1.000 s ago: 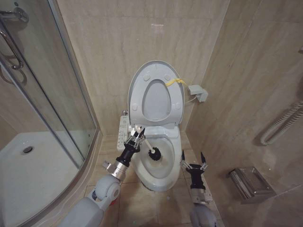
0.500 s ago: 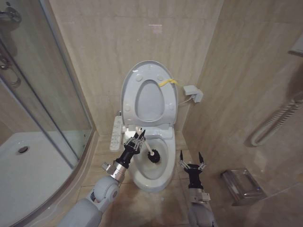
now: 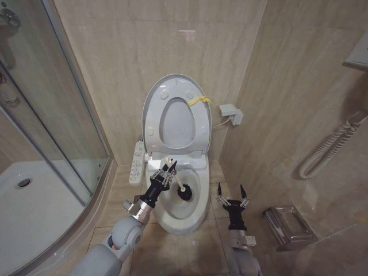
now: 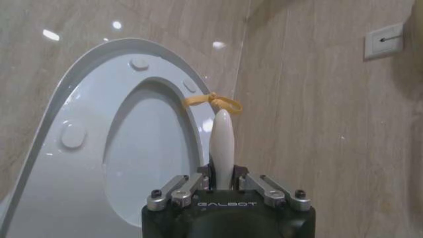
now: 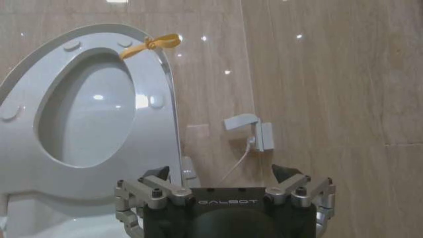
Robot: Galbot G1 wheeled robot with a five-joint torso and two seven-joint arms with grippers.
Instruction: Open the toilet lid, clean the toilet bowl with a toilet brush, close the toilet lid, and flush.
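Gripping the toilet brush [image 3: 177,182], the left gripper [image 3: 166,170] dips it into the toilet bowl [image 3: 185,216], apparently touching; toilet lid [image 3: 175,118] upright; right gripper [image 3: 231,199] splayed, empty, beside the bowl.

Bright even light, glare spots on glossy wall tiles [image 3: 190,34], edges bowed

The toilet bowl [image 3: 178,201] lies open from above — the toilet lid [image 3: 175,115] stands upright against the back wall. Inside it the toilet brush [image 3: 178,185] takes up the middle. Bare floor [image 3: 259,201] lies right of the bowl; the shower glass [image 3: 63,132] closes the left.
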